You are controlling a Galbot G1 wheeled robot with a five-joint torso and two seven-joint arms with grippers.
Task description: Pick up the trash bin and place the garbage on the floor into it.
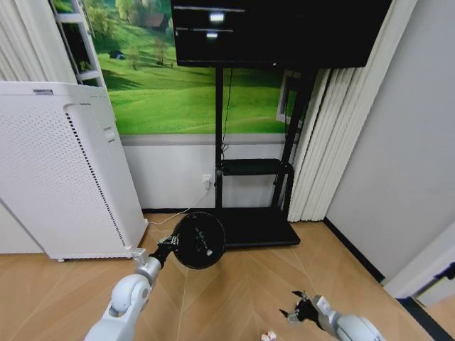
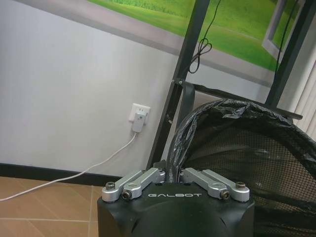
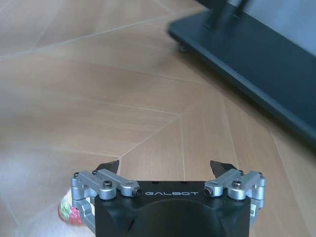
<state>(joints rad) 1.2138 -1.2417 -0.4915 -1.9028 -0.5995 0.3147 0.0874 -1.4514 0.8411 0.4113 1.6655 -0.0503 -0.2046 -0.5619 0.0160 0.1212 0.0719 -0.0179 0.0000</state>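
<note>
Gripping the trash bin point(image 1: 200, 240) by its bag-lined rim, left gripper point(image 2: 173, 174) clamped narrow, bin raised off the wooden floor point(image 1: 234, 298) and tipped sideways. Spread wide and empty, right gripper point(image 1: 297, 310) low over the floor, red-and-white piece point(image 1: 268, 336) just beside it.

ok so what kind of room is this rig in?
Probably a mock living room or lab test space: a black flat screen on a black metal stand, a tall white perforated appliance, a green meadow mural on the wall, pale curtains and a herringbone wood floor.
</note>
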